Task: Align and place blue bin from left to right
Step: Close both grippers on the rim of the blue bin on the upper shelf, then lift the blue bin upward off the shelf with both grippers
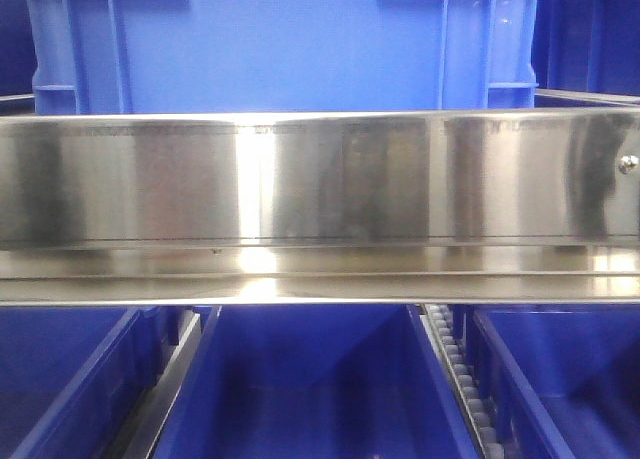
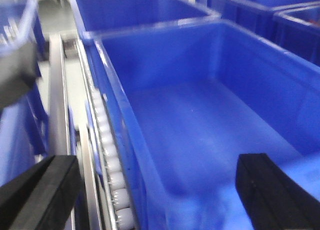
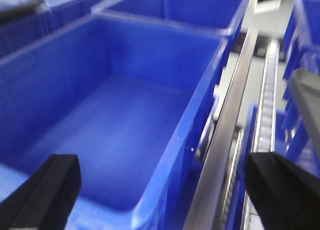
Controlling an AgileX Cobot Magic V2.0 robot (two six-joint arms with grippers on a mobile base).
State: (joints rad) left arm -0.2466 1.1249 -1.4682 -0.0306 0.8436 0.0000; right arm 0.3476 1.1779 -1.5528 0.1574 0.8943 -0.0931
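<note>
An empty blue bin [image 1: 310, 379] sits in the middle lane below the steel shelf, and neither gripper shows in the front view. Seen from the left wrist, the same blue bin [image 2: 165, 54] fills the centre and right of the frame. My left gripper [image 2: 157, 195] is open, one black finger [image 2: 40, 195] outside the bin's left wall and the other inside over the floor. From the right wrist the blue bin [image 3: 150, 54] lies left of centre. My right gripper [image 3: 165, 195] is open and straddles the bin's right wall, with one finger [image 3: 285, 190] outside over the rail. Contact cannot be told.
A wide stainless shelf beam [image 1: 320, 209] crosses the front view, with another blue bin [image 1: 280, 39] on top. More bins stand behind [image 2: 135, 9] and beside [image 1: 560, 379]. White roller tracks [image 2: 107, 155] [image 3: 267, 99] and steel rails [image 2: 56, 89] [image 3: 235, 104] flank the lane.
</note>
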